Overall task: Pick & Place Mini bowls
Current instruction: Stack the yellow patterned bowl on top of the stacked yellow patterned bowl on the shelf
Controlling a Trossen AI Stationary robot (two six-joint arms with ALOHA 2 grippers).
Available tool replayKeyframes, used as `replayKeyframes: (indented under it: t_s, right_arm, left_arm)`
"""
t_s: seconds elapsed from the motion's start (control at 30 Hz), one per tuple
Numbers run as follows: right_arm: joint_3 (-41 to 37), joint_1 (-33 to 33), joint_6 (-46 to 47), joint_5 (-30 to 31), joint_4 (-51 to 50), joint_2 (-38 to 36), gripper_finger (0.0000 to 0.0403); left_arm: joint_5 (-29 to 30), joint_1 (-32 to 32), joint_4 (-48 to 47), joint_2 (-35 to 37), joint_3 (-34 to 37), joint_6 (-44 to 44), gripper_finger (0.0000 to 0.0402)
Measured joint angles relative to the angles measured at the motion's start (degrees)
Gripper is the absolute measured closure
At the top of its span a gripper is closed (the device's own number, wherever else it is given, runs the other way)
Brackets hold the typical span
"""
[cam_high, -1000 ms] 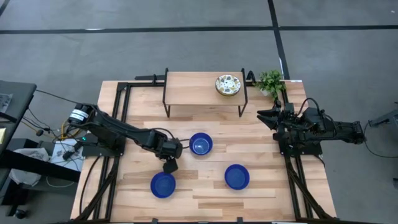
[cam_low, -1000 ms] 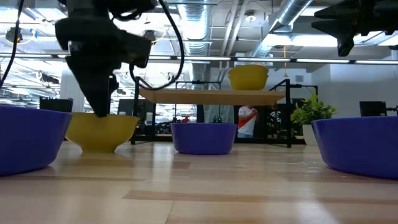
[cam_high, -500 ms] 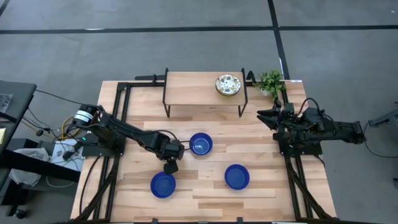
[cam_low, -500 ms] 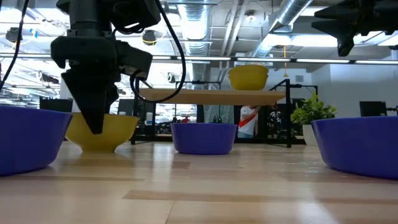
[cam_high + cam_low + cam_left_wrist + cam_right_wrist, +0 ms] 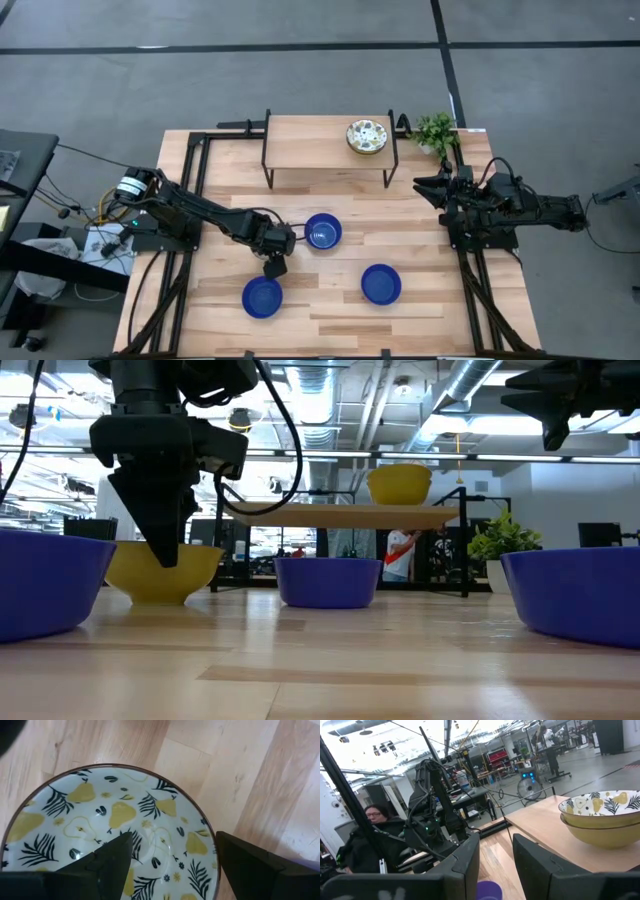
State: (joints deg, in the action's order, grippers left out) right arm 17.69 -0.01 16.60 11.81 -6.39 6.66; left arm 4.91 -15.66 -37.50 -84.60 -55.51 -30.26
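My left gripper point(image 5: 272, 262) hangs open, fingers pointing down, over a cream bowl with a yellow pear-and-leaf pattern point(image 5: 100, 810) that stands on the table. One finger point(image 5: 117, 857) is above the bowl's inside, the other point(image 5: 250, 862) outside its rim point(image 5: 212, 840). The arm hides this bowl in the high view; the low view shows its yellow wall point(image 5: 200, 572) behind my left gripper point(image 5: 165, 555). Three blue bowls point(image 5: 322, 232) point(image 5: 262, 297) point(image 5: 381, 284) stand on the table. Two patterned bowls sit stacked point(image 5: 600, 820) on the shelf point(image 5: 367, 137). My right gripper point(image 5: 428, 186) waits open at the table's right edge.
A low wooden shelf on black legs point(image 5: 325, 145) stands at the far side, with a small green potted plant point(image 5: 435, 130) to its right. Black frame rails run along both side edges. Bare wood lies between the blue bowls and the right arm.
My left gripper has come down a little over the patterned bowl and turned slightly about its wrist, staying open. The bowl has kept its place.
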Motion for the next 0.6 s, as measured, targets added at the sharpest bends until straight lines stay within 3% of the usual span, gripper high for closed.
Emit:
replayKeyframes:
  t_s: [0.17, 0.6]
  right_arm:
    - [0.0, 0.0, 0.0, 0.07, 0.01, 0.01, 0.0296]
    - [0.0, 0.0, -0.02, 0.04, 0.0, 0.0, 0.0296]
  left_arm:
    - [0.0, 0.0, -0.17, 0.0, 0.0, 0.0, 0.0132]
    - [-0.32, -0.02, -0.17, 0.0, 0.0, -0.02, 0.0248]
